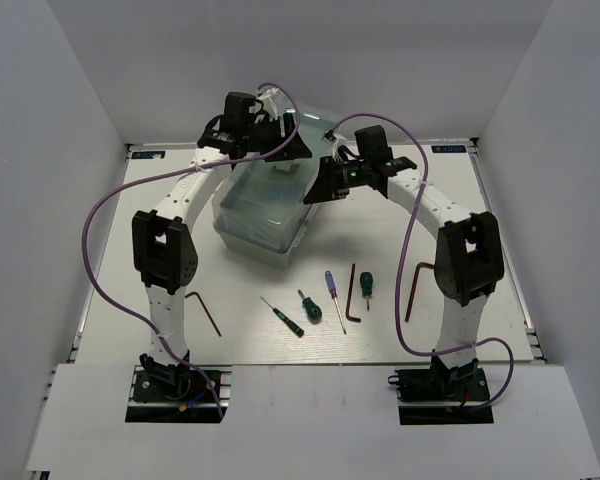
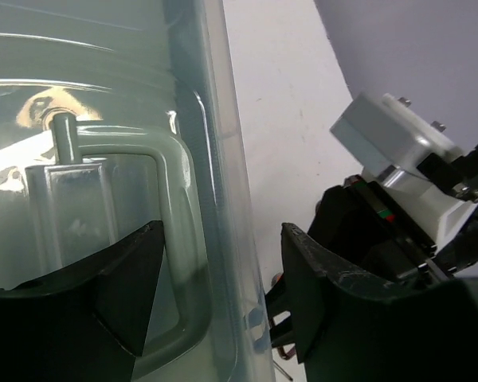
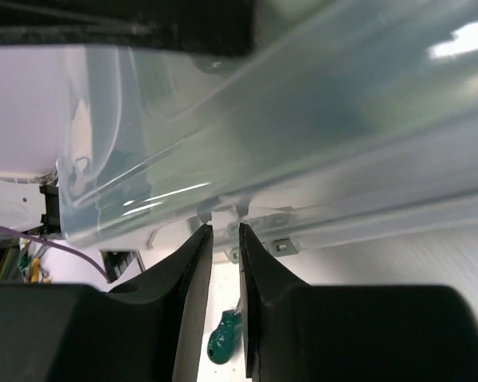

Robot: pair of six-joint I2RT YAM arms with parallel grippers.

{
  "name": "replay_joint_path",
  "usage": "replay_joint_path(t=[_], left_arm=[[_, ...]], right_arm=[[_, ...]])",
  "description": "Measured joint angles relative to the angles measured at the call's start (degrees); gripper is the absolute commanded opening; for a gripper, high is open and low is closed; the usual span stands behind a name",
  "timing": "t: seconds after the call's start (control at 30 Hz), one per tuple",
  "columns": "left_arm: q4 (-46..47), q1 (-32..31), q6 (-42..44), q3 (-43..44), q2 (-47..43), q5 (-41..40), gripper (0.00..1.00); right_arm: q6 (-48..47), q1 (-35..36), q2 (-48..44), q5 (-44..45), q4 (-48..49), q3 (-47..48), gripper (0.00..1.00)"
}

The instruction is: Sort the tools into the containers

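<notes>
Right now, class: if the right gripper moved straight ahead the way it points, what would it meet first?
Probably the translucent edge of the toolbox, directly ahead of the right gripper; it looks very close, though depth is unclear.

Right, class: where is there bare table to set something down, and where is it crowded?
Free: the strip between the tools and the arm bases; the table along both side edges. Crowded: the toolbox, with left gripper and right gripper at it.
</notes>
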Motion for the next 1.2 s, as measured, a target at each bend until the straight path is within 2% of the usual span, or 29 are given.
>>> replay_joint_path(t=[0.23,0.57,0.8,1.2], left_arm=[[4.2,0.0,-2.5,-2.6,-0.5,3.9,0.68],[6.3,0.6,-4.2,-4.4,-1.3,5.3,0.66],[8.8,1.8,-6.4,-6.4,-1.9,9.2,0.63],[21.0,4.1,-16.3,-11.8,-2.3,17.3,0.62]], right_arm=[[0.2,0.9,0.0,-0.7,-0.1,0.0,0.26],[0.1,0.5,0.0,4.1,-2.0,0.8,0.26],[0.1,-0.9,0.0,6.8,-1.7,0.9,0.26],[0.0,-1.9,1.0,7.7,-2.7,2.1,0.27]])
